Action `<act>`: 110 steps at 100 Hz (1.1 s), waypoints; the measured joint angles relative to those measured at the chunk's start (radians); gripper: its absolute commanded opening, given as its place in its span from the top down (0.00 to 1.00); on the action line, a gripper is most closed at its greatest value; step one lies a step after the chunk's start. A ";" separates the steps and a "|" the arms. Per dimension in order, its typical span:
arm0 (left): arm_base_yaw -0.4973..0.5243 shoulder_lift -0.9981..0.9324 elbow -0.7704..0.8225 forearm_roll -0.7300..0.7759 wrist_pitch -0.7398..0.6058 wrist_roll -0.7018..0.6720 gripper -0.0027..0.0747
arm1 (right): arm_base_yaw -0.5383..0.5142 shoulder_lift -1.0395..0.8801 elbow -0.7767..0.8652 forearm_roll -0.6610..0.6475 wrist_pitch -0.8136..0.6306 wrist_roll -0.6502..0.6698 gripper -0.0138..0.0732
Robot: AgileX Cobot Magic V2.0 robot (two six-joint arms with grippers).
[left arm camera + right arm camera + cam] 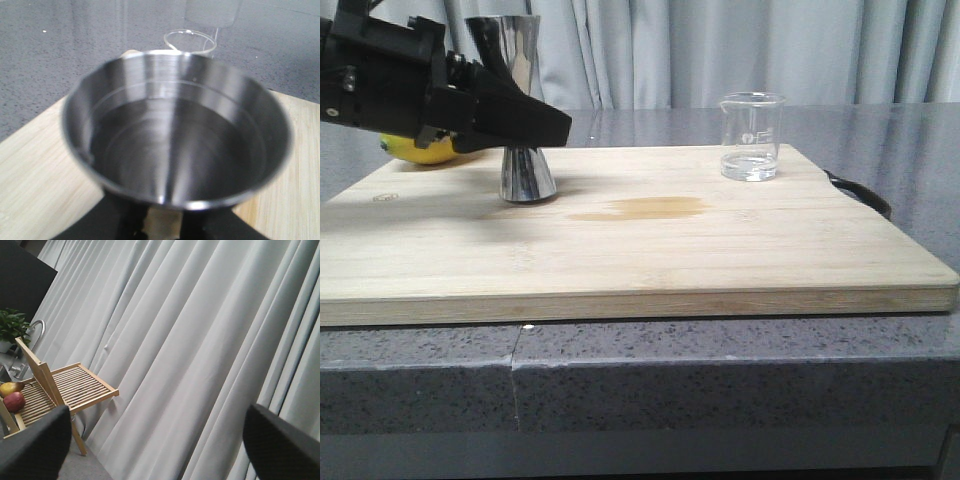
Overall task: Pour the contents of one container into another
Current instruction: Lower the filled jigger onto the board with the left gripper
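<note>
The steel hourglass jigger [527, 172] stands upright at the back left of the wooden cutting board [650, 262]. My left gripper [545, 125] reaches in from the left and is shut on its narrow waist. Its wide empty cup [175, 145] fills the left wrist view, hiding most of the left gripper [161, 220] below it. The clear glass beaker [751, 137] stands at the back right of the board with a little clear liquid in it; its rim [190, 42] shows beyond the jigger. My right gripper [155, 445] is open, faces curtains and holds nothing.
A yellow lemon [418, 150] lies behind the left arm on the wooden board. A brownish stain [650, 208] marks the board's middle. A black handle [860, 192] sticks out at the board's right end. A wooden rack [70, 387] with fruit stands by the curtain.
</note>
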 measured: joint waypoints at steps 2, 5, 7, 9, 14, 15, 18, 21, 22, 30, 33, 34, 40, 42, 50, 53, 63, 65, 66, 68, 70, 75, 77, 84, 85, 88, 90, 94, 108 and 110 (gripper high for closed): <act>0.000 0.004 0.000 0.000 0.002 0.003 0.99 | 0.000 -0.002 0.000 0.000 0.000 0.000 0.12; 0.000 0.010 0.000 0.000 0.007 0.003 0.99 | 0.000 -0.002 0.000 0.000 0.002 0.000 0.12; 0.000 0.013 0.000 -0.003 0.012 0.005 0.99 | 0.000 -0.002 0.000 0.000 0.004 0.000 0.12; 0.000 0.015 0.000 -0.005 0.016 0.005 0.99 | 0.000 -0.002 0.000 0.000 0.004 0.000 0.12; 0.000 0.019 0.000 -0.010 0.021 0.006 0.99 | 0.000 -0.002 0.000 0.000 0.007 0.000 0.12; 0.000 0.019 0.000 -0.010 0.022 0.006 0.99 | 0.000 -0.002 0.000 0.000 0.007 0.000 0.12; 0.000 0.022 0.000 -0.012 0.025 0.006 0.99 | 0.000 -0.002 0.000 0.000 0.008 0.000 0.12; 0.000 0.024 0.000 -0.012 0.028 0.006 0.99 | 0.000 -0.002 0.000 0.000 0.008 0.000 0.12; 0.000 0.024 -0.002 -0.014 0.030 0.008 0.99 | 0.000 -0.002 0.000 0.000 0.010 0.000 0.12; 0.000 0.026 -0.002 -0.018 0.032 0.007 0.99 | 0.000 -0.002 0.000 0.000 0.012 0.000 0.12; 0.000 0.026 -0.002 -0.018 0.032 0.008 0.99 | 0.000 -0.002 0.000 0.000 0.012 0.000 0.12; 0.000 0.026 -0.002 -0.018 0.032 0.010 0.99 | 0.000 -0.002 0.000 0.000 0.012 0.000 0.12; 0.000 0.026 -0.002 -0.018 0.032 0.010 0.99 | 0.000 -0.002 0.000 0.000 0.013 0.000 0.12; 0.000 0.026 -0.002 -0.018 0.032 0.010 0.99 | 0.000 -0.002 0.000 0.000 0.013 0.000 0.12; 0.000 0.026 -0.002 -0.018 0.032 0.010 0.99 | 0.000 -0.002 0.000 0.000 0.013 0.000 0.12; 0.000 0.026 -0.002 -0.018 0.032 0.010 0.99 | 0.000 -0.002 0.000 0.000 0.013 0.000 0.12; 0.000 0.026 -0.002 -0.011 0.033 0.012 0.99 | 0.000 -0.002 0.000 0.000 0.014 0.000 0.12; 0.000 0.026 -0.002 -0.009 0.033 0.012 0.99 | 0.000 -0.002 0.000 0.000 0.014 0.000 0.12; 0.000 0.026 -0.002 -0.009 0.033 0.014 0.99 | 0.000 -0.002 0.000 0.000 0.014 0.000 0.12; 0.000 0.026 -0.002 -0.009 0.033 0.014 0.99 | 0.000 -0.002 0.000 0.000 0.014 0.000 0.12; 0.000 0.026 -0.002 -0.007 0.033 0.014 0.99 | 0.000 -0.002 0.000 0.000 0.014 0.000 0.12; 0.000 0.026 -0.004 -0.003 0.033 0.014 0.99 | 0.000 -0.002 0.000 0.000 0.014 0.000 0.12; 0.000 0.026 -0.004 -0.003 0.034 0.014 0.99 | 0.000 -0.002 0.000 0.000 0.014 0.000 0.12; 0.000 0.026 -0.004 0.000 0.036 0.014 0.99 | 0.000 -0.002 0.000 0.000 0.014 0.000 0.12; 0.000 0.026 -0.004 0.002 0.036 0.014 0.99 | 0.000 -0.002 0.000 0.000 0.014 0.000 0.12; 0.000 0.026 -0.004 0.003 0.036 0.014 0.98 | 0.000 -0.002 0.000 0.000 0.014 0.000 0.12; 0.000 0.026 -0.004 0.004 0.038 0.014 0.97 | 0.000 -0.002 0.000 0.000 0.014 0.000 0.12; 0.000 0.026 -0.004 0.007 0.038 0.014 0.94 | 0.000 -0.002 0.000 0.000 0.014 0.000 0.12; 0.000 0.026 -0.006 0.010 0.039 0.014 0.82 | 0.000 -0.002 0.000 0.000 0.014 0.000 0.12; 0.000 0.026 -0.006 0.010 0.039 0.014 0.81 | 0.000 -0.002 0.000 0.000 0.014 0.000 0.12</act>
